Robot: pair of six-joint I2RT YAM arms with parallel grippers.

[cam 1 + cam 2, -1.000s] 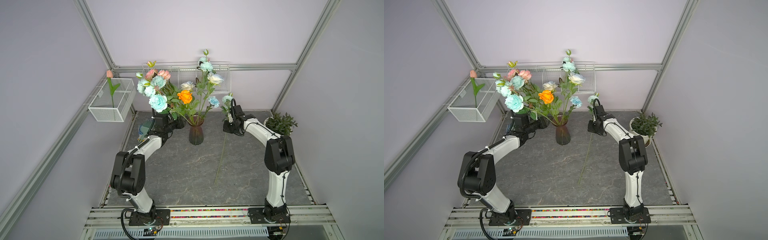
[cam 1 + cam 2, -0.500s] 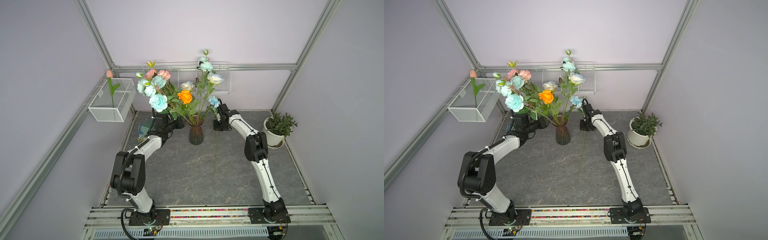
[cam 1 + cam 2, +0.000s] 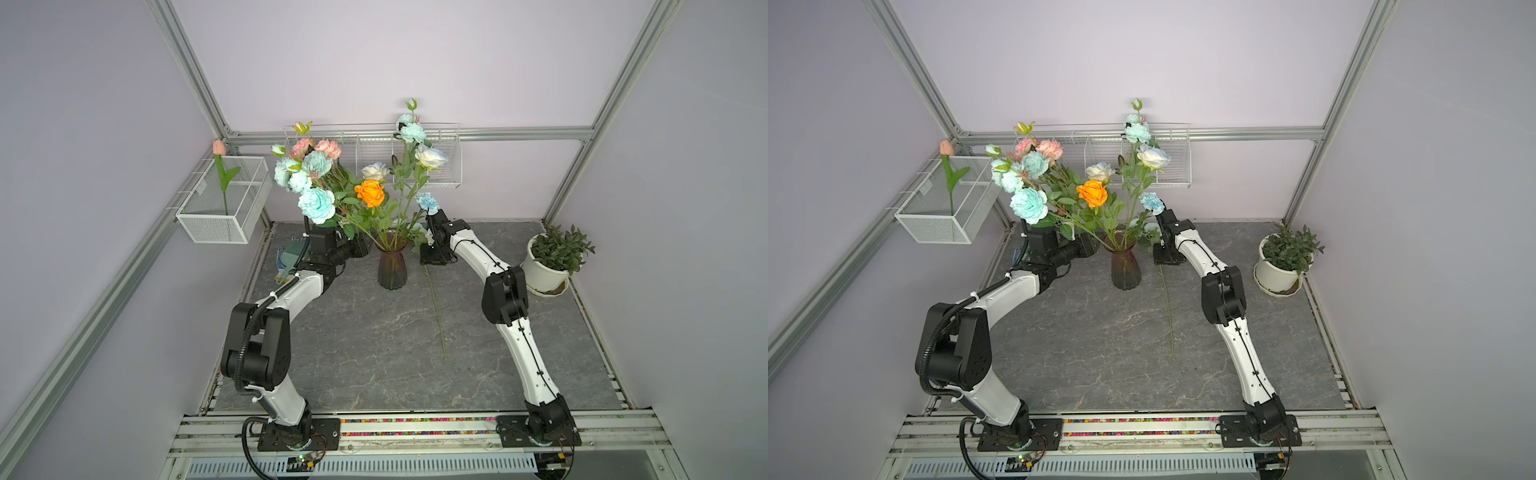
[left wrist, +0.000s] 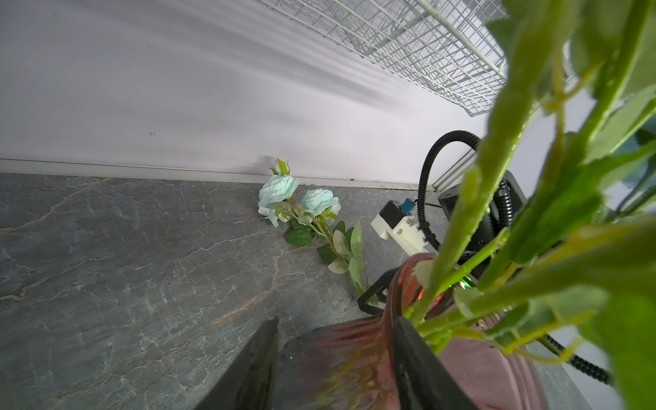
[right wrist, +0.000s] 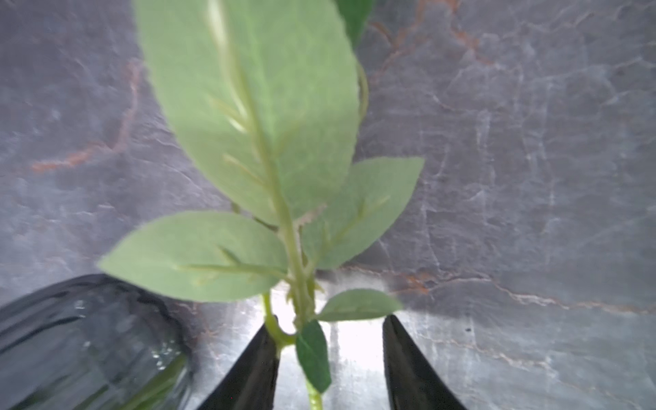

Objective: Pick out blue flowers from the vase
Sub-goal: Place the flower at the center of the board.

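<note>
The blue flowers (image 3: pixel 316 204) are aqua, the ribbed vase (image 3: pixel 392 270) seemingly purplish.

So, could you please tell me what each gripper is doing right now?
Left gripper: closed on the vase at its neck.
Right gripper: open; the blue flower stem passes unclamped between its jaws.

The vase (image 3: pixel 392 266) stands on the table (image 3: pixel 353 365), holding the bouquet (image 3: pixel 316 204). The left gripper (image 4: pixel 335 321) is at its left, fingers (image 4: pixel 248 372) either side of its neck. The right gripper (image 5: pixel 329 321), just right of the vase, straddles a loose flower stem (image 3: pixel 436 316) lying front to back on the table. A potted plant (image 3: pixel 557 257) stands at the right edge. A wire basket (image 3: pixel 208 226) on the left wall holds a tulip (image 3: pixel 224 183).
</note>
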